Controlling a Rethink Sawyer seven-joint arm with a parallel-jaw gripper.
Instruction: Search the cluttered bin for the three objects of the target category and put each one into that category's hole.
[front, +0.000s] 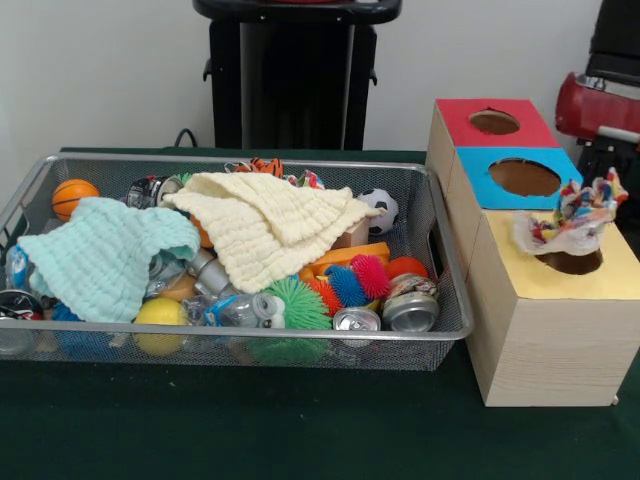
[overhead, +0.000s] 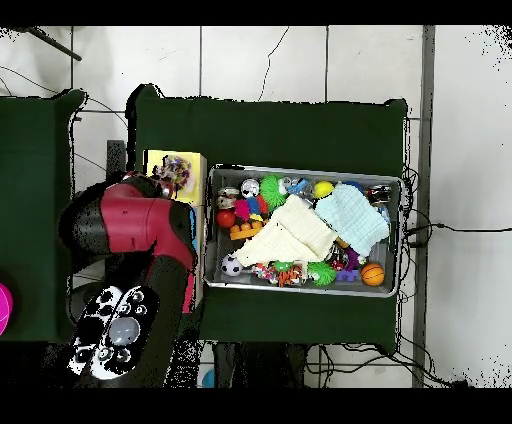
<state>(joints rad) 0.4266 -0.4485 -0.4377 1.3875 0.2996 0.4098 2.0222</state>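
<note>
A wire bin (front: 250, 335) (overhead: 305, 170) holds mixed clutter. On top lie a cream waffle cloth (front: 265, 225) (overhead: 290, 235) and a mint cloth (front: 105, 255) (overhead: 355, 215). To the bin's right in the front view stands a wooden box (front: 545, 340) with a red-topped hole (front: 494, 122), a blue-topped hole (front: 524, 177) and a yellow-topped hole (front: 572, 262). A multicoloured rag (front: 580, 212) (overhead: 172, 170) is held bunched in the gripper just above the yellow hole. The red arm (front: 600, 105) (overhead: 130, 220) hangs beside and over the box. The gripper shows in the overhead view.
In the bin are an orange basketball (front: 73, 195), a soccer ball (front: 380, 208), crushed cans (front: 410, 310), a green spiky ball (front: 298, 300), a yellow ball (front: 160, 312) and orange blocks (front: 350, 255). Green felt (front: 300, 430) covers the table.
</note>
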